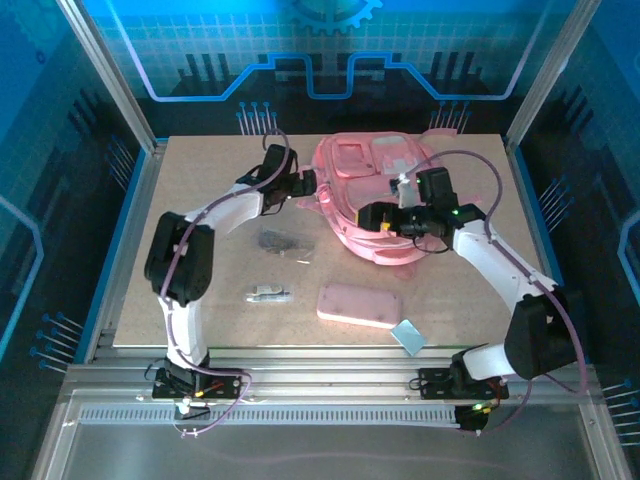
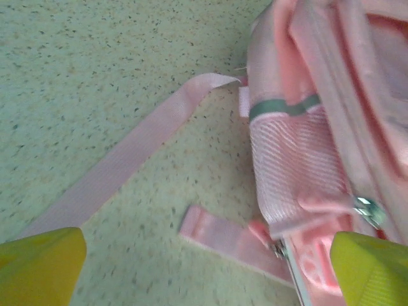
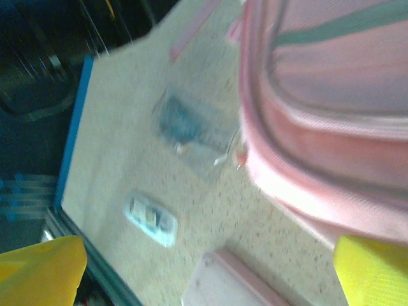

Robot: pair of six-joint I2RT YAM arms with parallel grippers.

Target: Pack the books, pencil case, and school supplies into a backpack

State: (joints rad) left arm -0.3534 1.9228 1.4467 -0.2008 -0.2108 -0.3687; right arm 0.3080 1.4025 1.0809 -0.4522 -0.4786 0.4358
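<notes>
As both arms (image 1: 225, 208) (image 1: 495, 255) bend inward, jaws gape at the backpack (image 1: 350, 165).

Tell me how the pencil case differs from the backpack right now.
The backpack is far bigger than the pencil case. The backpack has pockets and straps; the pencil case is a plain smooth oblong. The pencil case lies near the front edge of the table, the backpack farther back. Both are pink and lie flat.

A robotics lab cell — aluminium frame (image 1: 110, 75), blue circuit-print wall panels (image 1: 200, 50), speckled worktable (image 1: 190, 170).
</notes>
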